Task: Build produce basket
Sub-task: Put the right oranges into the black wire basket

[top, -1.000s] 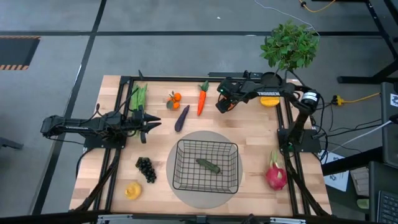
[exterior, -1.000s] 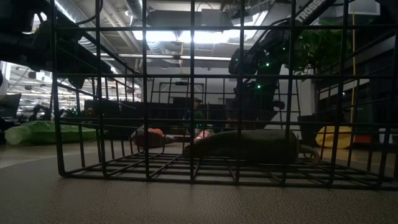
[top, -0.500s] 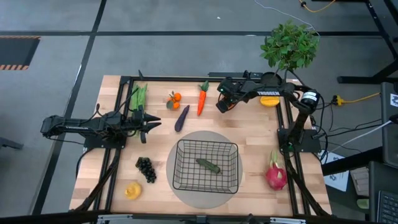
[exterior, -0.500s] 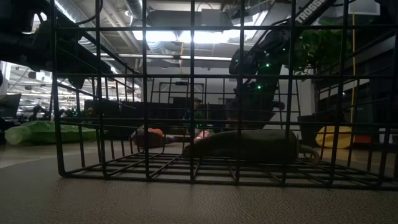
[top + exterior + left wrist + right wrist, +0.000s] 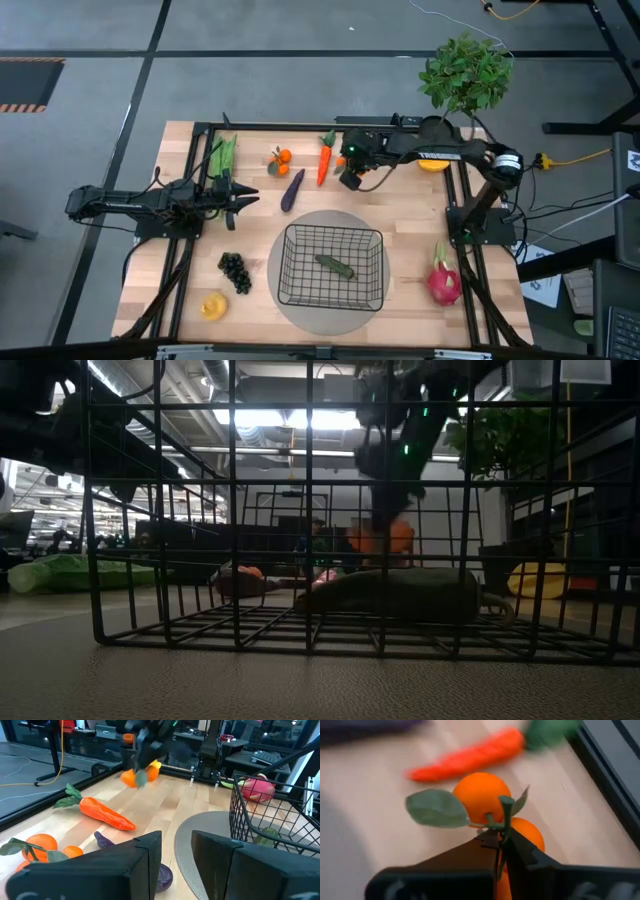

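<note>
Since the earlier high view, the right gripper (image 5: 349, 172) has been swung beside the carrot (image 5: 324, 160), behind the basket (image 5: 332, 266). Its wrist view shows the fingers pressed together on an orange cluster's (image 5: 492, 812) thin, probably fragile stem; light fruit is judged likely to swing.

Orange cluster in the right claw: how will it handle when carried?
Pinched only by its thin stem in the right claw, the orange cluster will probably swing. Its round fruits would likely roll when released.
</note>
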You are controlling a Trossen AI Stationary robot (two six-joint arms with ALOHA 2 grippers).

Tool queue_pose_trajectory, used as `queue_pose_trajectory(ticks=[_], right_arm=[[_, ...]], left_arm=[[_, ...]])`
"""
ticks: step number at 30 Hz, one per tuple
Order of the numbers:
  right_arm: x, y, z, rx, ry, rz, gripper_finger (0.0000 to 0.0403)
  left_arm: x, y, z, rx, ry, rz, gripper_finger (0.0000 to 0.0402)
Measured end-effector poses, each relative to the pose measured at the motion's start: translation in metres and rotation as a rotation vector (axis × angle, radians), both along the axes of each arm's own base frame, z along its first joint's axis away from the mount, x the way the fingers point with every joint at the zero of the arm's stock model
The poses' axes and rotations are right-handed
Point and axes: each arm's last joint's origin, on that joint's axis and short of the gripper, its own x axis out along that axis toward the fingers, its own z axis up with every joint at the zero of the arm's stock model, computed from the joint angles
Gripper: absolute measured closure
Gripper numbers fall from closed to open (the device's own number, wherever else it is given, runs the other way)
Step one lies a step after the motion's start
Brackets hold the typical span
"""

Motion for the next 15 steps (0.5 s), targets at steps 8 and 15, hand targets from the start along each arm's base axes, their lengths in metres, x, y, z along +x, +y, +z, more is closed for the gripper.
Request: queue_pose_trajectory(ticks=[8, 15], right_arm=[[-0.006, 0.055, 0.068, 0.115, -0.253, 0.35, 0.0401], [-0.016, 0.102, 0.105, 0.231, -0.463, 0.644, 0.0401]], left_arm=[[0.0, 0.0, 0.0, 0.0, 0.0, 0.0, 0.0304], [0.0, 0.0, 0.0, 0.0, 0.0, 0.0, 0.0304]])
